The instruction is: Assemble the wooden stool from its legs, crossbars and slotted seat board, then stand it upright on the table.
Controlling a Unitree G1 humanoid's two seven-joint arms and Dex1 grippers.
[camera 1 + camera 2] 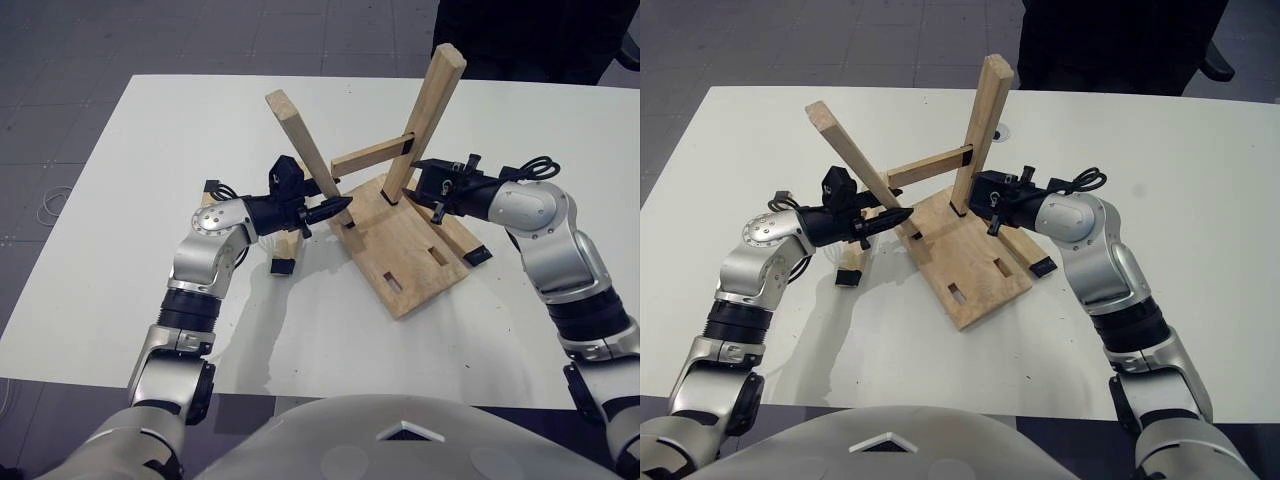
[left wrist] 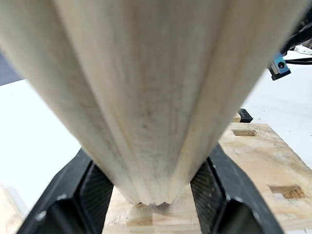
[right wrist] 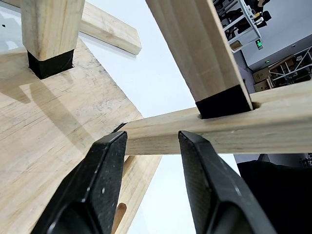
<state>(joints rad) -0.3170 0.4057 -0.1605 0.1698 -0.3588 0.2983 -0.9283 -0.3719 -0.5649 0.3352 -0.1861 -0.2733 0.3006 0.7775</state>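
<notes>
The slotted seat board (image 1: 405,265) lies flat on the white table (image 1: 110,220). Two wooden legs stand in it, with a crossbar (image 1: 368,154) fixed only to the right one. The left leg (image 1: 298,132) leans away to the left, and my left gripper (image 1: 335,208) is shut on it just above the board; this leg (image 2: 146,87) sits between the black fingers (image 2: 90,187). The right leg (image 1: 430,100) stands more upright. My right gripper (image 3: 151,139) is open at that leg's lower part (image 3: 204,131), beside the crossbar's black-taped end (image 3: 224,103).
A loose wooden piece with a black end (image 1: 283,258) lies on the table under my left forearm. Another black-tipped piece (image 1: 470,248) pokes out from under the board's right edge. Bare table lies in front of the board and to the far left.
</notes>
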